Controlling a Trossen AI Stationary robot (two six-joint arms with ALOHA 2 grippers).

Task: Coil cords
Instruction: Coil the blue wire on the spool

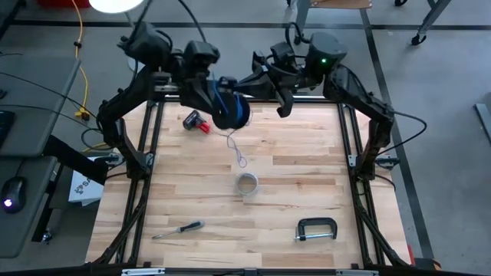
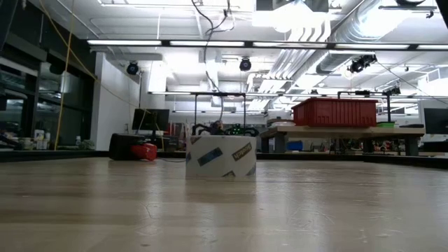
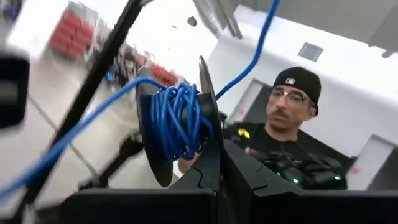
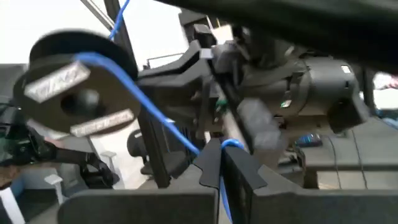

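A black spool wound with blue cord hangs high over the table's far edge, with my left gripper shut on it. In the high view the spool sits at the left gripper. To its right, my right gripper is shut on a blue strand running from the spool. A thin strand dangles from the spool down to the tabletop. The thin strand is pale grey. My left gripper pinches one thin flange of the spool at its rim, edge-on between the two fingers. The spool is lifted clear of the table, with its wound cord to one side of the fingers. My right gripper pinches the blue cord between its two fingertips. The cord runs in a straight line from the spool to the fingers and goes on past them.
On the wooden table lie a tape roll, a red and black tool, a screwdriver and a C-clamp. A person stands beyond the near edge. A black frame borders both sides.
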